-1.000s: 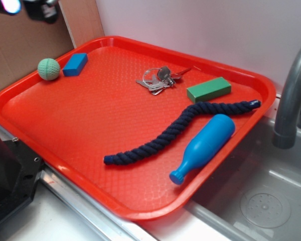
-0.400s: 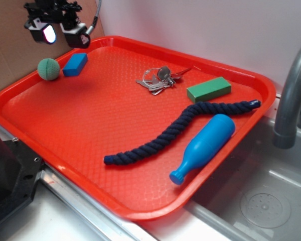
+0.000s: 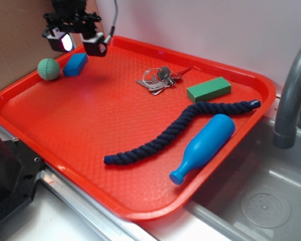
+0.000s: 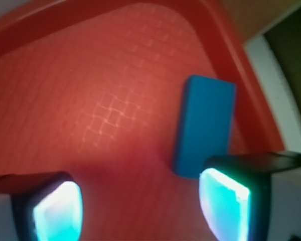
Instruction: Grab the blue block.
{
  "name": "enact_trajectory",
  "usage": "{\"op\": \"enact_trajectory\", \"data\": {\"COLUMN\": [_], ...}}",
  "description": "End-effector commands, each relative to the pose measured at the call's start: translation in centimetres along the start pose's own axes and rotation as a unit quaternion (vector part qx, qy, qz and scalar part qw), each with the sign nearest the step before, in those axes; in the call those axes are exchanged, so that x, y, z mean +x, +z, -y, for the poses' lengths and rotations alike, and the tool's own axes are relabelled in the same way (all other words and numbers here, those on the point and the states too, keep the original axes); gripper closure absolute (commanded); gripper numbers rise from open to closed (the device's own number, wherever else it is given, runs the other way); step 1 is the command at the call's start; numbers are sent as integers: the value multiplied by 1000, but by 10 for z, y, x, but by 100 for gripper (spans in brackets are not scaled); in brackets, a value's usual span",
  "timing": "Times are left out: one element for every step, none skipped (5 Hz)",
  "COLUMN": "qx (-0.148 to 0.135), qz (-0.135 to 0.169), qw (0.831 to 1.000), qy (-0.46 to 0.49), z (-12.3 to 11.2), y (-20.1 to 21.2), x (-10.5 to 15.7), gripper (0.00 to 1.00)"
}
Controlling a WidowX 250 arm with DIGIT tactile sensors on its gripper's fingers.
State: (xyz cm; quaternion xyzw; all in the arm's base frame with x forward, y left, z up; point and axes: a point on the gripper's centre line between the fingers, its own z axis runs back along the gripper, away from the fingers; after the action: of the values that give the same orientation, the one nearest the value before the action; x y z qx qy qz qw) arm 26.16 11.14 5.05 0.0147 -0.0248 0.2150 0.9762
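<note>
Red tray (image 3: 90, 130) holds the blue block (image 3: 75, 64) at its far left (beside a green ball (image 3: 48, 69)); the end effector (image 3: 74, 44) hovers above, fingers apart.

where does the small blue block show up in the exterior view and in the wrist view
Exterior: the small bright-blue rectangular block lies at the tray's far left, beside the green ball.
Wrist: right of centre, its lower end by the right glowing fingertip.
Shared landmark: the red plastic tray's raised rim.

A kitchen counter setup: a steel sink (image 3: 271, 201) with a grey faucet (image 3: 291, 95) sits just beside the red tray (image 3: 90, 125).
</note>
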Motion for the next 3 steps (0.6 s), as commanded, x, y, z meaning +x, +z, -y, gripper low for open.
{"op": "enact_trajectory", "data": {"qx": [-6,12,13], "qz": [-7,7,8], "qw": [995,996,997], "qy": [103,89,79], "z": [-19,-35,-38], "y": [-2,-7,-11], "x": [15,20,26], "gripper": [0,0,0]}}
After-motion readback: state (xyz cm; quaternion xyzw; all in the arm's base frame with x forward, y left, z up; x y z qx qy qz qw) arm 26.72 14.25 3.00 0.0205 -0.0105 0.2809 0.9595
